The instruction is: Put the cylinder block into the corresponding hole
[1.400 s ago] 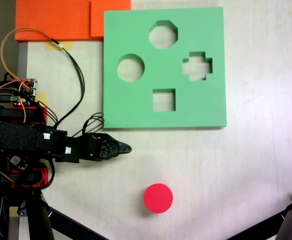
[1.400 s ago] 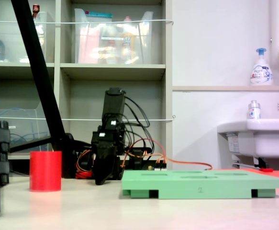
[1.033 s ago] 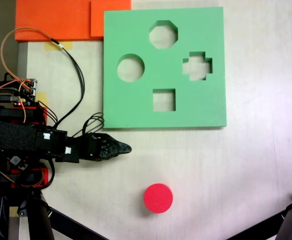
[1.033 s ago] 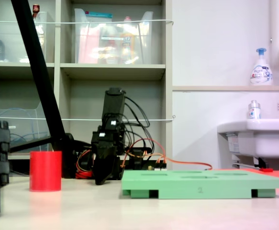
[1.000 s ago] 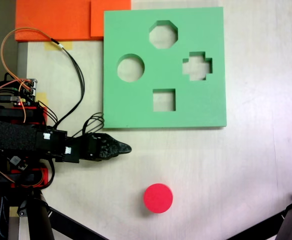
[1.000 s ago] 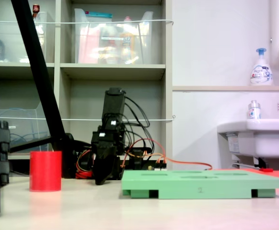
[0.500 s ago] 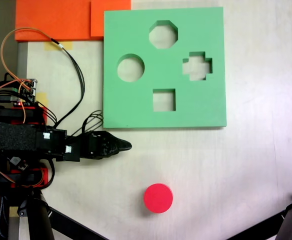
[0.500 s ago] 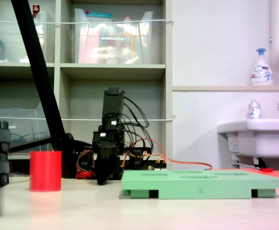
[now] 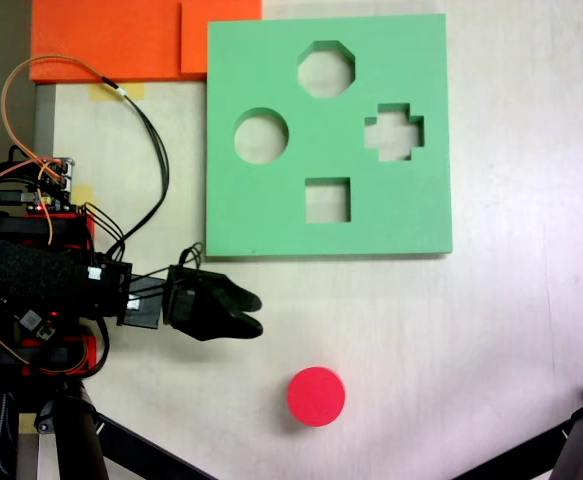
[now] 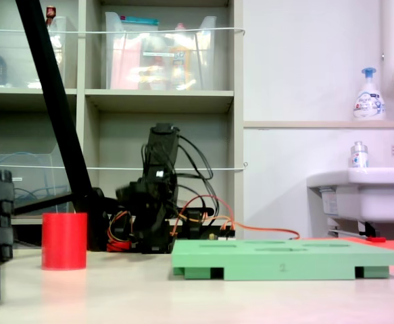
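Red cylinder block: one, upright on the counter, apart from the green board. Board cutouts: four, including one round hole. Gripper: jaws parted, empty.

I see the short red foam cylinder block standing upright on the pale tabletop, its flat round top facing up; in a fixed view from the side it reads as a smooth-walled drum resting on its base. Nothing touches it. It sits well apart from the square green foam board, below the board's lower edge in the top-down picture. The round circular hole lies in the left part of that board and stands empty, showing the pale table through it.
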You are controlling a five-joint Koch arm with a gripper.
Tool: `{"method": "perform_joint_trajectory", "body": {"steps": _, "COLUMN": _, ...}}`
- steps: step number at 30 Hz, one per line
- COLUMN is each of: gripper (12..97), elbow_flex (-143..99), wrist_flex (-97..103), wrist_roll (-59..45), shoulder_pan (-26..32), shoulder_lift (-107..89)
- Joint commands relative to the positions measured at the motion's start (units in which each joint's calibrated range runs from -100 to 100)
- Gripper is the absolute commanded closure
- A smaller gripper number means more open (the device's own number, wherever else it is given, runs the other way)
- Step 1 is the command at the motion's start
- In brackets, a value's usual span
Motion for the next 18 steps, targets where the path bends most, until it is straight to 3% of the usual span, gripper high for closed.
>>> {"method": "perform_joint_trajectory", "body": {"steps": 1, "gripper": 58.0, "elbow_flex": -0.98, "wrist_flex": 25.29, "wrist_roll": 10.45, "shoulder_pan": -0.24, "shoulder_lift": -0.55}}
{"method": "perform_joint_trajectory", "body": {"steps": 4, "gripper": 57.0, "elbow_flex": -0.98, "wrist_flex": 31.84, "wrist_roll": 20.32, "shoulder_pan": -1.66, "shoulder_lift": -0.55}}
{"method": "perform_joint_trajectory", "body": {"steps": 9, "gripper": 55.5, "elbow_flex": -0.88, "wrist_flex": 26.06, "wrist_roll": 31.01, "shoulder_pan": -3.81, "shoulder_lift": -0.55}}
{"method": "perform_joint_trajectory", "body": {"steps": 18, "gripper": 59.2, "elbow_flex": 1.61, "wrist_flex": 16.33, "wrist_roll": 37.95, "shoulder_pan": -5.76, "shoulder_lift": 6.02}}
